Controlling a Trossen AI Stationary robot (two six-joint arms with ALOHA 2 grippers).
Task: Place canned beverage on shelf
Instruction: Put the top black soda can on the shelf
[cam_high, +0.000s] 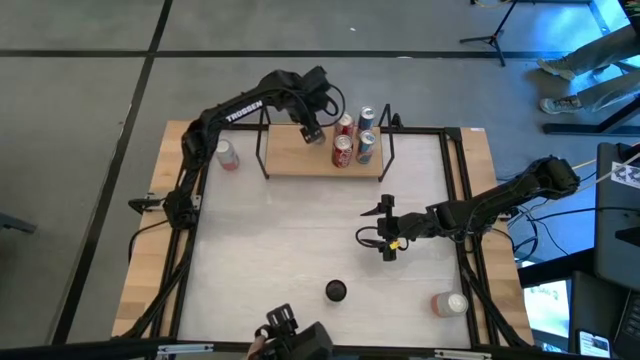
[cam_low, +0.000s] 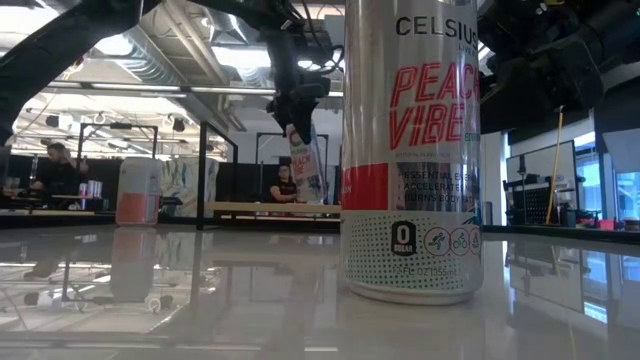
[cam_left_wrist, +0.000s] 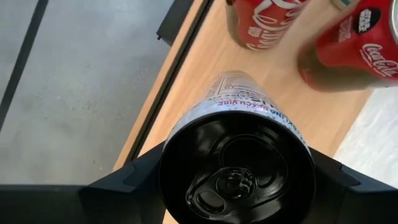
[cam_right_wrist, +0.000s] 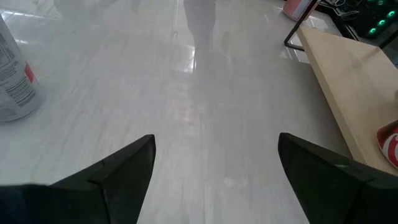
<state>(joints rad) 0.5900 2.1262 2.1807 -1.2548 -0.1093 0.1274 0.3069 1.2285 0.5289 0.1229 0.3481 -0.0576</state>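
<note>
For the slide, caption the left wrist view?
Left gripper holds a Celsius can over the shelf beside two Coca-Cola cans.

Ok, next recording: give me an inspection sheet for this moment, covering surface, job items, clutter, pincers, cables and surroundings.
Surface: whitish tabletop, glossy, nothing spilled.
Job's things: shelf at the far edge holds four cans; a fifth, the held can, hangs above its board.
Clutter: loose cans on the table: pink can, dark-topped can, upright can.
Pincers: left pincer shut on the held can; right pincer open, empty, over mid-table.
Cables: black leads beside the right edge.
Surroundings: seated people behind; feet beyond the table.
</note>
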